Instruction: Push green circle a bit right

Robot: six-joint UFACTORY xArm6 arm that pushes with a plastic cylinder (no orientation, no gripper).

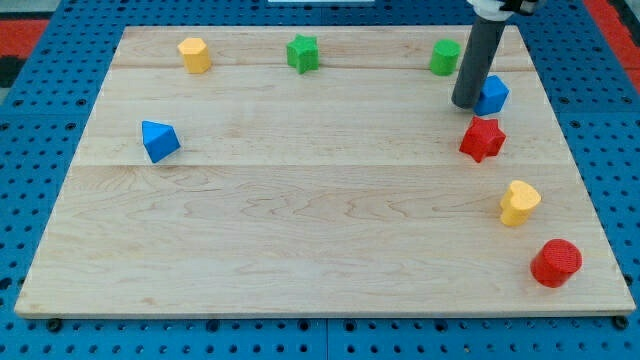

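Note:
The green circle sits near the board's top edge, right of centre. My rod comes down from the view's top right, and my tip rests on the board just below and right of the green circle. The tip stands close against the left side of a blue block. The rod passes close to the green circle's right edge.
A red star lies just below my tip. A yellow block and a red circle sit at the right. A green star and a yellow block sit along the top. A blue block is at the left.

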